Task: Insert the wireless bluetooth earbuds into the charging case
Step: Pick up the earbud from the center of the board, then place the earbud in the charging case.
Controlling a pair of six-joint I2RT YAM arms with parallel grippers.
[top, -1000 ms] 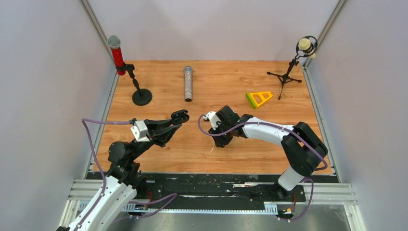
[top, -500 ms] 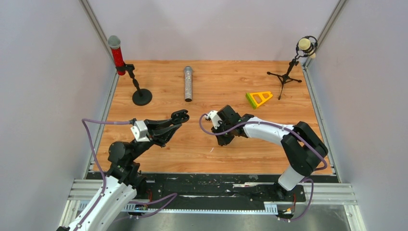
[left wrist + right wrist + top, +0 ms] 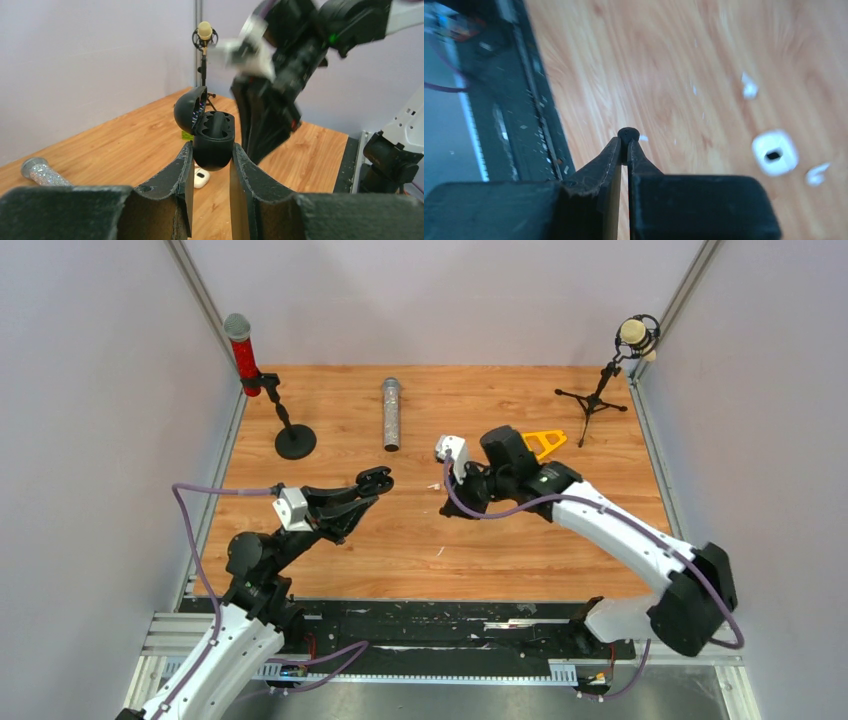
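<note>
The coming move turns on one gap. The black earbud [image 3: 628, 134] is pinched at the very tips of the right fingers [image 3: 610, 156] and lies to the right of the open charging case [image 3: 213, 142]. The left fingers [image 3: 181, 172] clamp that case by its lower body and hold it above the counter [image 3: 480, 400]. In the left wrist view the case stands mouth upward, with the lid swung back on its far left side and two wells set side by side. The wells are dark, and I cannot tell whether either is filled. The right fingers hang tips-down well below the case's level and off to its right. The earbud looks round, with no clear long axis, so seating it likely depends on lining it up over a well and lowering it straight. Below, a small white rounded object [image 3: 775, 152] and some white bits lie on the wood. The silver microphone [image 3: 391, 413] lies well apart.
</note>
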